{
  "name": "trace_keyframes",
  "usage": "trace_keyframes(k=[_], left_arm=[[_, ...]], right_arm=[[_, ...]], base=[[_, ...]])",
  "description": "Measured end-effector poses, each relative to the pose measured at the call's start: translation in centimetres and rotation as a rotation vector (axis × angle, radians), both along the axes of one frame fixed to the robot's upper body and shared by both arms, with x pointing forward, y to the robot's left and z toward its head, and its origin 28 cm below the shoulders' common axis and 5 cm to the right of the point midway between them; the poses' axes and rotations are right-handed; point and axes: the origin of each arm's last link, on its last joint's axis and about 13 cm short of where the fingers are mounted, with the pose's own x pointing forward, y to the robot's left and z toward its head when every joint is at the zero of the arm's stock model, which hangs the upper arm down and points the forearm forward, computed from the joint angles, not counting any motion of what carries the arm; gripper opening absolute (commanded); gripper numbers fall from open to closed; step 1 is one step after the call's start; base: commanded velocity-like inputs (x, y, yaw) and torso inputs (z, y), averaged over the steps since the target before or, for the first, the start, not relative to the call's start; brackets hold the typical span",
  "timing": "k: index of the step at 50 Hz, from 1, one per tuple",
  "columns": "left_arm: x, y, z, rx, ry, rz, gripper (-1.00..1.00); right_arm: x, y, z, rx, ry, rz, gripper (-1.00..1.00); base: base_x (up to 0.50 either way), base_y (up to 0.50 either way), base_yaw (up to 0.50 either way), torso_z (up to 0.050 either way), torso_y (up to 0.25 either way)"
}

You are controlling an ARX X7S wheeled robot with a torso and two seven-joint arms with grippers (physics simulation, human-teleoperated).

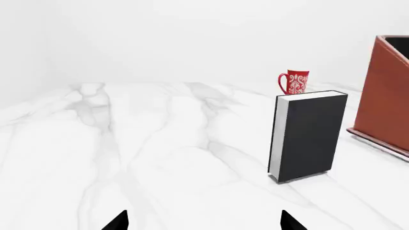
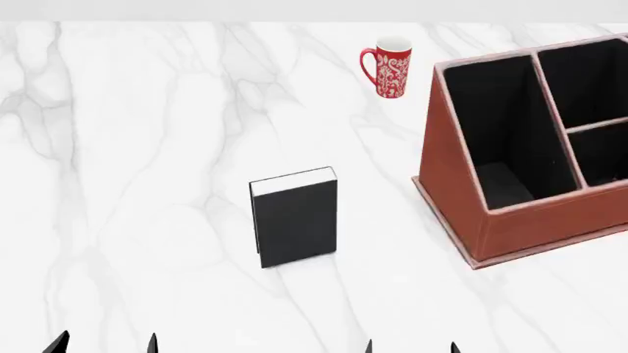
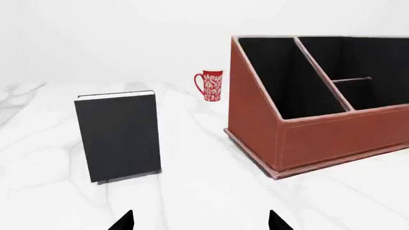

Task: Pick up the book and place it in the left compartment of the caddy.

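The black book (image 2: 294,217) stands upright on the white marble table (image 2: 147,184), white page edges on top; it also shows as the book (image 1: 309,134) and the book (image 3: 119,135). The reddish-brown caddy (image 2: 454,198) stands to its right, and its long left compartment (image 2: 505,140) is black-lined and holds nothing. The caddy (image 3: 332,136) fills the right part of the right wrist view; one slanted wall of the caddy (image 1: 385,103) shows in the left wrist view. My left gripper (image 2: 105,344) and right gripper (image 2: 410,347) sit at the near table edge, both open with nothing between the tips, well short of the book.
A red patterned mug (image 2: 390,66) stands at the back, behind the book and left of the caddy. The caddy's smaller divided sections (image 2: 593,88) lie right of the long compartment. Bare marble stretches to the left of the book.
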Motion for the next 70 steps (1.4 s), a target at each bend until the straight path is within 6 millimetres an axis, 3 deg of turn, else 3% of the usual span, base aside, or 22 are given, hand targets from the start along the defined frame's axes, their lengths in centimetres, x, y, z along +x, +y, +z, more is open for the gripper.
trace_keyframes(k=[17, 32, 52, 70], left_arm=[[-0.2, 0.1, 0.7, 0.005, -0.004, -0.004, 1.00], [-0.2, 0.5, 3.8, 0.014, -0.020, -0.001, 1.00], [-1.2, 1.8, 9.6, -0.010, -0.092, 0.061, 1.00], [-2.9, 2.6, 11.8, -0.028, -0.128, 0.066, 1.00]], right_arm=[[-0.3, 0.1, 0.8, 0.007, -0.001, 0.003, 1.00], [-0.9, 0.1, 3.2, 0.001, 0.020, 0.020, 1.00], [-2.5, -0.5, 10.2, -0.049, -0.070, -0.019, 1.00], [-4.5, -1.0, 12.9, -0.056, -0.136, -0.021, 1.00]], base=[[0.00, 0.00, 0.00, 0.000, 0.000], [0.00, 0.00, 0.00, 0.000, 0.000], [0.00, 0.00, 0.00, 0.000, 0.000], [0.01, 0.00, 0.00, 0.000, 0.000]])
